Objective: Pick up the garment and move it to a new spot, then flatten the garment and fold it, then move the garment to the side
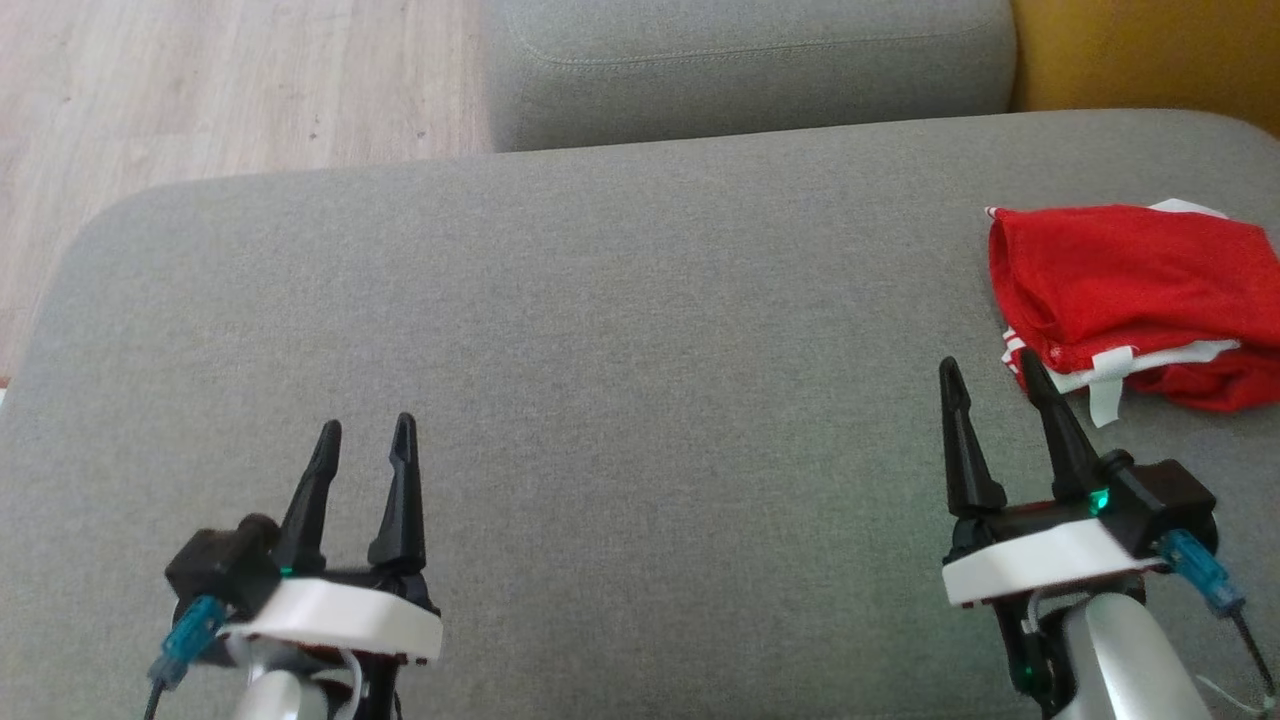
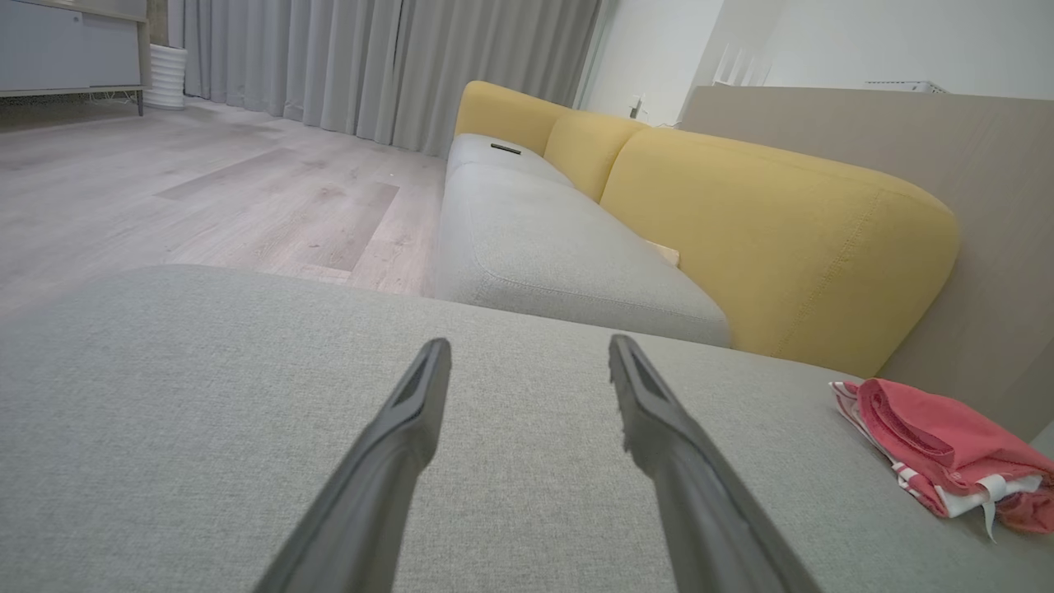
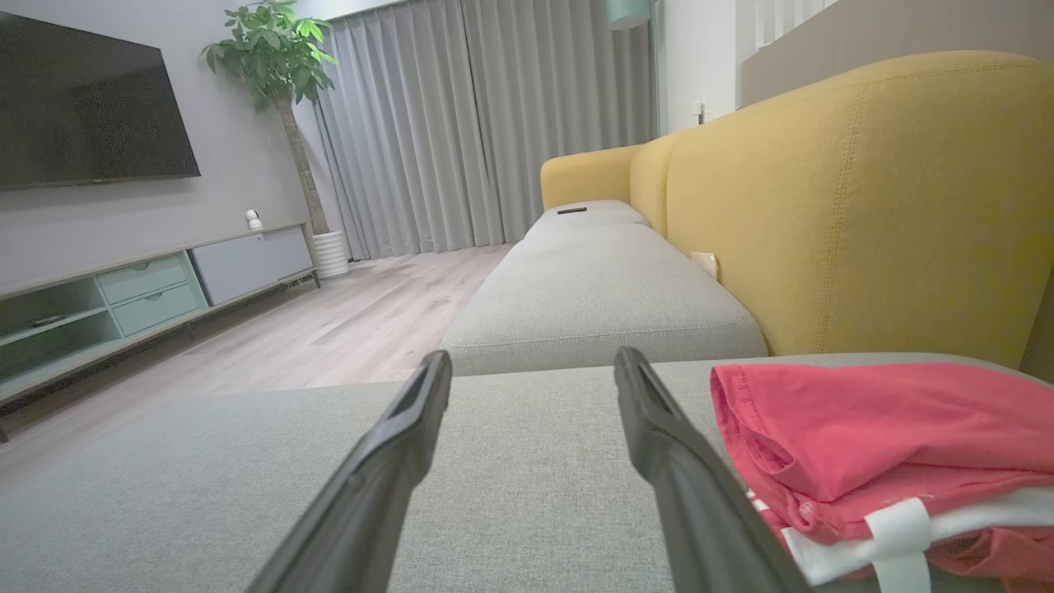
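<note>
A red garment (image 1: 1130, 285) with white trim lies folded in a small bundle at the right side of the grey cushion (image 1: 640, 350). It also shows at the right in the left wrist view as the garment (image 2: 947, 449) and, close up, in the right wrist view as the garment (image 3: 873, 449). My right gripper (image 1: 985, 365) is open just left of the garment's near corner, nothing between its fingers. My left gripper (image 1: 365, 430) is open at the lower left, far from the garment, over bare cushion.
A second grey seat cushion (image 1: 750, 70) lies beyond the one in front of me. A yellow sofa back (image 2: 766, 231) runs along the right. Wooden floor (image 1: 200, 90) lies off the cushion's far left edge. A TV cabinet (image 3: 132, 288) stands across the room.
</note>
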